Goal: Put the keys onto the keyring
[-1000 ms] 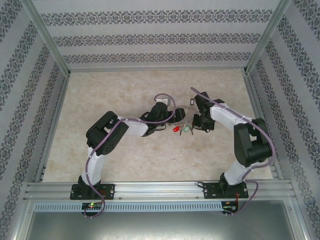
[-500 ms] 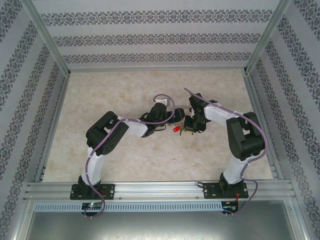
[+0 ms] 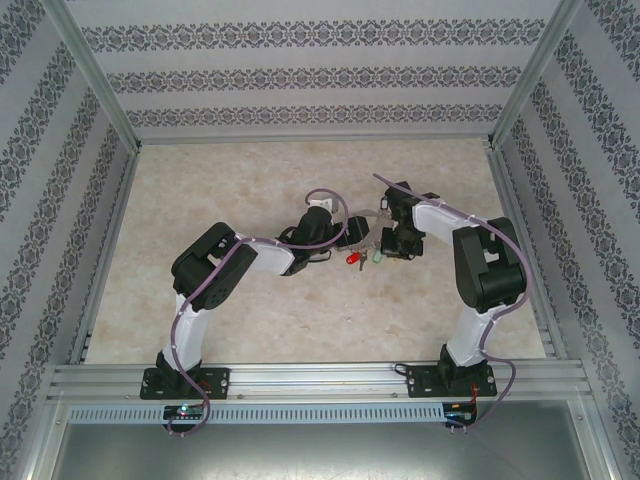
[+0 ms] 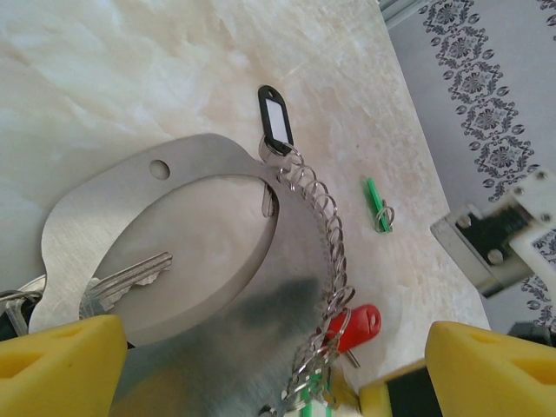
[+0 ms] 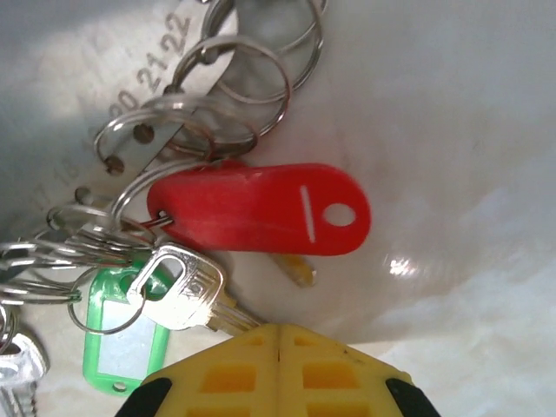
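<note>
Right wrist view, nearest first: right gripper [image 5: 278, 334], yellow jaws pressed flat together, nothing seen between them; the blade of a silver key [image 5: 178, 287] reached their tip, contact not clear; left of it a green tag [image 5: 122, 339]; beyond it a red tag [image 5: 261, 208]; all hung on small wire rings [image 5: 252, 82] threaded through holes along the edge of the keyring [image 5: 69, 52], a flat steel plate stamped with numbers.

Left wrist view: left gripper [image 4: 274, 347], jaws spread wide; the plate lay between the fingers [image 4: 61, 365] on the table [image 4: 130, 61], clear of the right one; more keys [image 4: 130, 278] showed through its oval opening; a black tag [image 4: 275, 117] hung at the row's far end; a green piece [image 4: 373, 200] lay apart, farther right.

Top view: both grippers met mid-table, keyring between them.
</note>
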Controlling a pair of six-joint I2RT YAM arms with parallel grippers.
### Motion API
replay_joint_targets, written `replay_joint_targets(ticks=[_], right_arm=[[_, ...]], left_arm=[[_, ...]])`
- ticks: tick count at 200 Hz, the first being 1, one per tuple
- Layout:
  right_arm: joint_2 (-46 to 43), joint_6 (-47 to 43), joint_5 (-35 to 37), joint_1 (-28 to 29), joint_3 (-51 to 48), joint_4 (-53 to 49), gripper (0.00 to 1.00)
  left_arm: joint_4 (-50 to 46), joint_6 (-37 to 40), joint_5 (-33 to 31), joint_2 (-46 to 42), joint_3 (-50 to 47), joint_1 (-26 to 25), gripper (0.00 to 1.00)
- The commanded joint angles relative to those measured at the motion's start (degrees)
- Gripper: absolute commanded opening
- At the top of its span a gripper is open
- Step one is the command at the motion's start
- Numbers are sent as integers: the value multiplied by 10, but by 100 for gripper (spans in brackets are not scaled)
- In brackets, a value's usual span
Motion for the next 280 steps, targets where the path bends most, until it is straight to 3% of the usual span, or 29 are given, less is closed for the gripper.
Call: replay_joint_targets(ticks=[1, 36, 75, 104, 132, 241, 280], right_arm=[[19, -29, 13, -11, 14, 20, 5], [-5, -36, -17, -14, 7, 53, 6], [-121, -16, -74, -10, -69, 92, 12], [-173, -16, -91, 29, -108, 103, 16], [-155, -3, -123, 70, -115, 138, 18], [-16, 9, -146, 115, -102, 221, 14], [-29, 7, -180, 136, -102, 228, 14]], left_arm=[[-53, -37, 19, 14, -33, 4, 90], [-23, -45, 40, 23, -38, 3, 90], [-19, -50, 36, 26, -39, 2, 90], [-26, -48, 35, 24, -37, 2, 90], [-26, -49, 34, 26, -37, 2, 90], [-19, -60, 31, 31, -41, 2, 89], [-19, -62, 31, 32, -41, 2, 89]])
